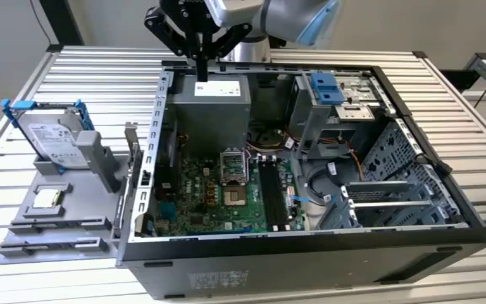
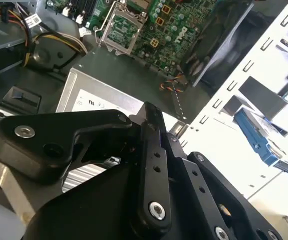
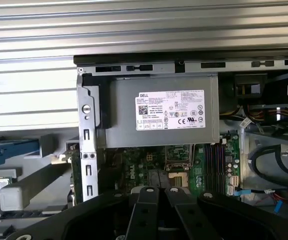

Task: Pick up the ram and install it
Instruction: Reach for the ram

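Note:
My gripper (image 1: 200, 73) hangs over the back of the open computer case (image 1: 311, 240), just above the grey power supply (image 1: 213, 101). Its black fingers (image 3: 147, 200) are shut together with nothing visible between them. In both wrist views the power supply (image 3: 161, 110) lies right below the gripper (image 2: 156, 112). The green motherboard (image 1: 218, 190) lies on the case floor with its black memory slots (image 1: 270, 190) beside the processor socket. The slots (image 3: 213, 162) also appear in the first wrist view. The ram is in the long holders at the front of the grey fixture on the left.
On the exterior view's left, a grey fixture (image 1: 57, 221) carries a silver hard drive in a blue bracket (image 1: 53, 136) and a small square chip (image 1: 47, 197). Blue drive-bay latches (image 1: 328, 88), cables and metal cages crowd the case's right side. The slatted table (image 1: 99, 69) surrounds everything.

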You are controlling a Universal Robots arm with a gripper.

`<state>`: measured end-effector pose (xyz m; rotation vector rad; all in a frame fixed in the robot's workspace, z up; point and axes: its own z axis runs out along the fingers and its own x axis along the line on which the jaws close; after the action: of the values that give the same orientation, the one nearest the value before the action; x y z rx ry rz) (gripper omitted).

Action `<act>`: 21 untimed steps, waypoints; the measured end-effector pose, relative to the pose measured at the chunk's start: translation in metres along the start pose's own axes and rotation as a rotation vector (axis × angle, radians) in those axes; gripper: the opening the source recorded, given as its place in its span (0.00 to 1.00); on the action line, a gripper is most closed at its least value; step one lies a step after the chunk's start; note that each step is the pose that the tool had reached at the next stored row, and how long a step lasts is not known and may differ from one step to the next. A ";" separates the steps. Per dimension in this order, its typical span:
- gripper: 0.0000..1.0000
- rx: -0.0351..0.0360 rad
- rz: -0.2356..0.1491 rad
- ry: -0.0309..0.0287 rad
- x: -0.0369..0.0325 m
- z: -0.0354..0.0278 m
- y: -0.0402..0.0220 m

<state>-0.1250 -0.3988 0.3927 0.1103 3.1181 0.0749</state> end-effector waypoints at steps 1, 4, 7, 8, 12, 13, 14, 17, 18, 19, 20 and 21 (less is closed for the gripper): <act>0.00 0.0000 0.000 0.0000 0.0018 0.0000 -0.0001; 0.00 0.0000 0.000 0.0000 0.0091 -0.0002 -0.0006; 0.00 -0.0001 0.000 -0.0001 0.0177 -0.0003 -0.0013; 0.00 -0.0001 0.000 -0.0001 0.0203 -0.0003 -0.0015; 0.00 -0.0001 0.000 -0.0001 0.0287 -0.0005 -0.0022; 0.00 -0.0001 0.000 -0.0001 0.0306 -0.0004 -0.0023; 0.00 0.0001 0.000 0.0000 0.0328 -0.0004 -0.0025; 0.00 0.0009 0.000 -0.0001 0.0410 -0.0003 -0.0031; 0.00 0.0012 0.000 -0.0001 0.0439 -0.0002 -0.0033; 0.00 0.0014 0.000 -0.0002 0.0465 -0.0001 -0.0034; 0.00 0.0016 0.000 -0.0002 0.0490 -0.0001 -0.0036; 0.00 0.0019 0.000 -0.0002 0.0514 0.0000 -0.0038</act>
<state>-0.1765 -0.3989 0.3915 0.1103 3.1180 0.0719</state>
